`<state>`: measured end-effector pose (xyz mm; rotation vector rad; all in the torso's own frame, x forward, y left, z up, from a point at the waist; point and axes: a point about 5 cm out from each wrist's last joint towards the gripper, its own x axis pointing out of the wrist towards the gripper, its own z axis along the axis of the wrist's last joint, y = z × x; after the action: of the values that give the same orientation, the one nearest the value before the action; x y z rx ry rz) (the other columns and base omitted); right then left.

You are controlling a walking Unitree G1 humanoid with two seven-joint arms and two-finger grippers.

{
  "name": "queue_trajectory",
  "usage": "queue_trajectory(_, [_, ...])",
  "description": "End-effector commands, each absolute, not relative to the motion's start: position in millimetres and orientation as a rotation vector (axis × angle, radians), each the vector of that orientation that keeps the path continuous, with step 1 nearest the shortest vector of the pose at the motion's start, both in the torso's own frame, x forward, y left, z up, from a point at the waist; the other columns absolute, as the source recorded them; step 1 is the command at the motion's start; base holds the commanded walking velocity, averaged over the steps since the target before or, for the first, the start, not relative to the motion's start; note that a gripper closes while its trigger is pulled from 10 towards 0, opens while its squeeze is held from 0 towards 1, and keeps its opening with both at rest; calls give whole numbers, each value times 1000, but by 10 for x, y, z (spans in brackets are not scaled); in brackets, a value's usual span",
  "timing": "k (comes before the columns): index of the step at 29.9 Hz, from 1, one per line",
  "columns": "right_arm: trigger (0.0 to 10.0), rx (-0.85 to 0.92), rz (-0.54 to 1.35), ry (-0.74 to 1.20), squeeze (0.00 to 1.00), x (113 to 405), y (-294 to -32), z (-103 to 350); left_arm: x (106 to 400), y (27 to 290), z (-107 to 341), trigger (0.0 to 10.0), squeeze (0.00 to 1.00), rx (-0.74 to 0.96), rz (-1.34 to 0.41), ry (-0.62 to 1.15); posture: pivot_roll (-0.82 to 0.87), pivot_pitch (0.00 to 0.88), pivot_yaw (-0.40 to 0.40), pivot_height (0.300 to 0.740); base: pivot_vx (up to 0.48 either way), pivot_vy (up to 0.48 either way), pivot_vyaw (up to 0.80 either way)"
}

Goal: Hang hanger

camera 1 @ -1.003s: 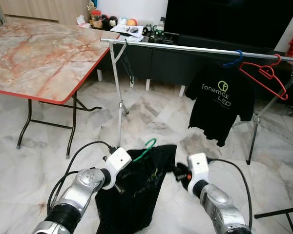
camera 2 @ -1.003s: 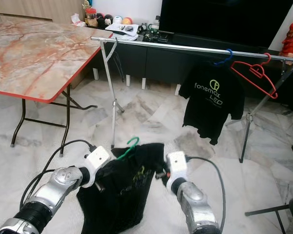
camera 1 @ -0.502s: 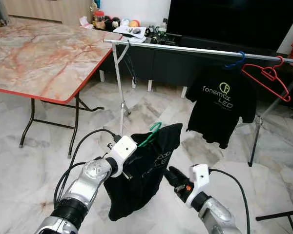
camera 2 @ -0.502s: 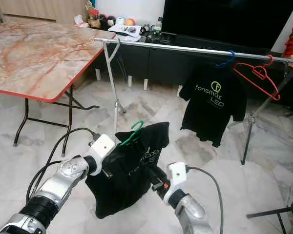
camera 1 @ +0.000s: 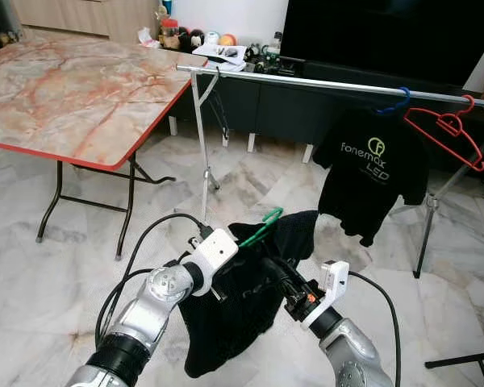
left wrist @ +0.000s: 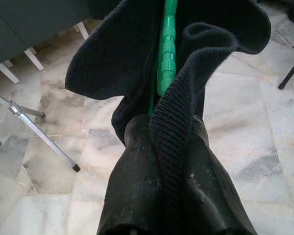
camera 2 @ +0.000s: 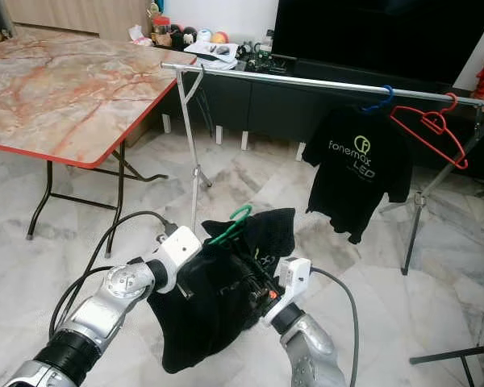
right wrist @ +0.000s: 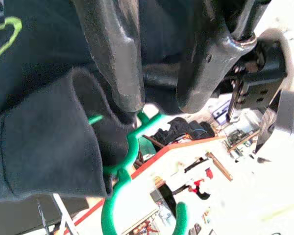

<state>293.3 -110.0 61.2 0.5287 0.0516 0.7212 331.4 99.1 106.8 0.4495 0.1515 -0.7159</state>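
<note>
A green hanger [camera 1: 263, 224] carries a black shirt [camera 1: 226, 330] that hangs bunched in front of me, low above the floor. My left gripper [camera 1: 226, 276] is shut on the shirt's collar and the hanger's neck [left wrist: 165, 54]; its fingers [left wrist: 132, 196] are wrapped in fabric. My right gripper [camera 1: 276, 272] reaches in from the right, just under the hook. Its fingers [right wrist: 112, 54] stand apart, open, with the hanger [right wrist: 130, 156] and folds of shirt just past their tips. The silver rail [camera 1: 306, 79] runs across, farther off and higher.
A black printed shirt [camera 1: 375, 173] on a blue hanger and an empty red hanger [camera 1: 448, 133] hang toward the rail's right end. The rack's left leg [camera 1: 203, 153] stands just ahead. A marble-topped folding table [camera 1: 73, 81] is at left, a dark TV cabinet behind.
My right gripper let go of the shirt's right side, dipped, then came back up into the fabric beside the hanger's neck. My left gripper lifted the hanger and shirt slightly.
</note>
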Motion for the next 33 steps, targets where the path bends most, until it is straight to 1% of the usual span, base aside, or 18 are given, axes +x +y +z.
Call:
queue_trajectory(1, [10000,501,684,49,0,2964,-1141,606,3302,928,1147,10000,0,465,-741,111,96,54,-73,740,0,0,0])
queue_trajectory(5, [10000,435,573,49,0,3039,-1229,586,3293,914,1153,10000,0,475,-744,110,100,55,-72,740,0,0,0])
queue_trajectory(8, [10000,423,550,54,0,3051,-1248,575,3290,910,1152,10000,0,475,-746,112,100,55,-71,740,0,0,0])
queue_trajectory(16, [10000,416,541,47,0,3097,-1228,583,3283,897,1152,10000,0,481,-753,114,113,52,-74,740,0,0,0])
queue_trajectory(23, [10000,402,590,44,0,3131,-1179,604,3261,860,1158,10000,0,479,-766,109,120,50,-77,740,0,0,0])
queue_trajectory(30, [10000,377,563,54,0,3224,-1168,636,3235,824,1165,10000,0,476,-782,105,125,49,-80,740,0,0,0])
queue_trajectory(33, [10000,343,512,57,0,3264,-1183,650,3223,808,1161,10000,0,474,-788,104,129,49,-81,740,0,0,0])
